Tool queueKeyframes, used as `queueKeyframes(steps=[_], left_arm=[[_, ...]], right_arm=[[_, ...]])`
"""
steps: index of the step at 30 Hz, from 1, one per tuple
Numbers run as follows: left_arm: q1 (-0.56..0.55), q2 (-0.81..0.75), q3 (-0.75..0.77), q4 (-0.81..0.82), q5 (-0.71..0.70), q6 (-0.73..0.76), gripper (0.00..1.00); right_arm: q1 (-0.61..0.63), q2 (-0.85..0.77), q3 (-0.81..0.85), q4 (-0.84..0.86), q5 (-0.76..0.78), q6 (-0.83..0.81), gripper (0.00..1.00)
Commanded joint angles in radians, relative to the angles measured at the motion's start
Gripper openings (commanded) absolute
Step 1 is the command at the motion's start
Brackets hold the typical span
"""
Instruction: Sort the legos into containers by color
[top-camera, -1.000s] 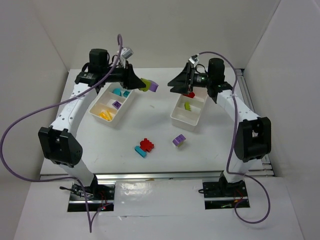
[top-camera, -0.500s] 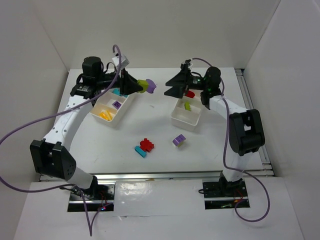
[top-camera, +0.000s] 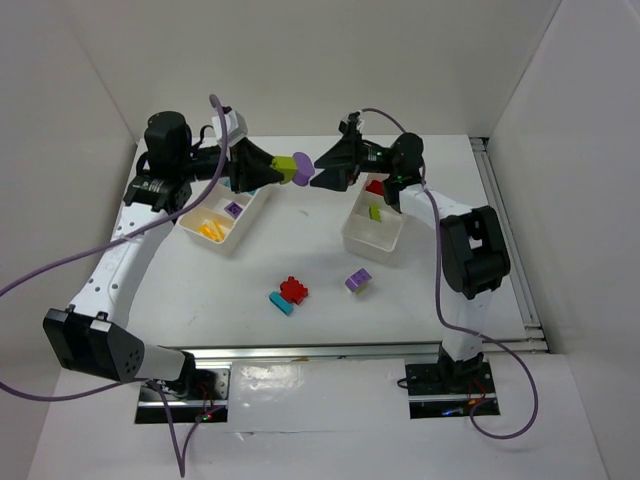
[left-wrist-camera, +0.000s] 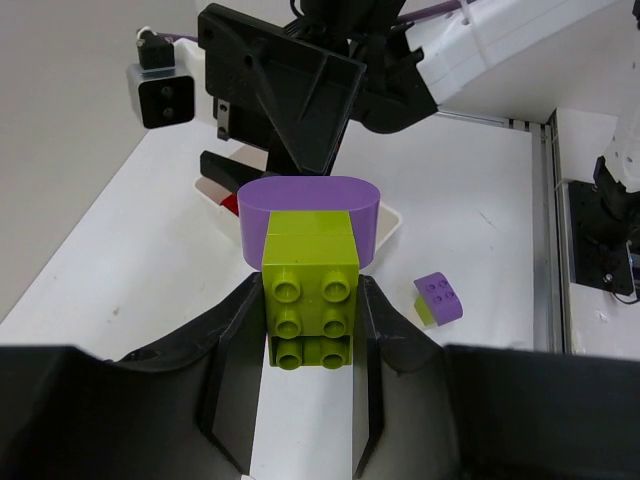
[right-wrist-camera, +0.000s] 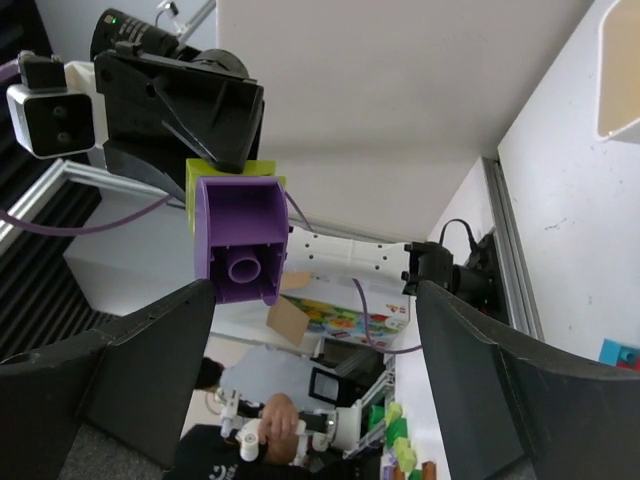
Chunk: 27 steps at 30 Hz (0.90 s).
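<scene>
My left gripper (top-camera: 272, 170) is shut on a lime green brick (left-wrist-camera: 310, 300) that has a rounded purple brick (left-wrist-camera: 310, 205) joined to its far end. It holds the pair in the air between the two white trays. My right gripper (top-camera: 325, 170) faces it, open, its tips just short of the purple brick (right-wrist-camera: 238, 235), which lies near the left finger in the right wrist view. A red and cyan cluster (top-camera: 289, 294) and a purple and lime cluster (top-camera: 358, 281) lie on the table.
The left tray (top-camera: 238, 240) holds yellow bricks (top-camera: 210, 231) and a purple brick (top-camera: 234, 209). The right tray (top-camera: 368, 245) holds a red brick (top-camera: 375, 187) and a lime green brick (top-camera: 375, 211). White walls stand behind and on both sides.
My left gripper has carried the lime and purple pair higher. The right gripper has swung left from over its tray toward the pair and has opened a little wider.
</scene>
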Motion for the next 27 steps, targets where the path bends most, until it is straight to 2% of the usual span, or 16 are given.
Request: queueKeyframes(steps=[1,7,15,17,19,20,23,24,26,27], left_arm=[[-0.011,-0.02,-0.004,0.038,0.051,0.059,0.0],[-0.011,-0.02,-0.013,0.015,0.042,0.069,0.0],[-0.011,-0.02,-0.013,0.006,0.042,0.069,0.0],[-0.011,-0.02,-0.013,0.006,0.032,0.079,0.0],[-0.011,-0.011,-0.013,0.006,0.032,0.079,0.0],[-0.011,-0.011,-0.013,0.006,0.032,0.079,0.0],[-0.011,-0.011,-0.013,-0.003,0.022,0.079,0.0],[-0.011,-0.011,-0.013,-0.003,0.022,0.079,0.0],[-0.011,-0.011,-0.013,-0.022,0.011,0.079,0.0],[-0.002,-0.011,-0.013,-0.022,0.002,0.079,0.0]], right_arm=[[0.018,0.028,0.059,0.236,-0.003,0.115,0.89],[0.039,0.083,0.086,0.476,0.017,0.313,0.85],[0.073,0.114,0.138,0.55,0.004,0.381,0.75],[0.082,0.114,0.148,0.539,-0.006,0.372,0.7],[0.082,0.114,0.148,0.539,-0.006,0.363,0.59],[0.082,0.114,0.148,0.528,-0.006,0.363,0.5],[0.082,0.114,0.148,0.528,-0.006,0.363,0.33],[0.082,0.114,0.139,0.528,-0.006,0.363,0.23],[0.068,0.105,0.116,0.501,-0.006,0.317,0.19],[0.059,0.085,0.085,0.434,0.005,0.288,0.19]])
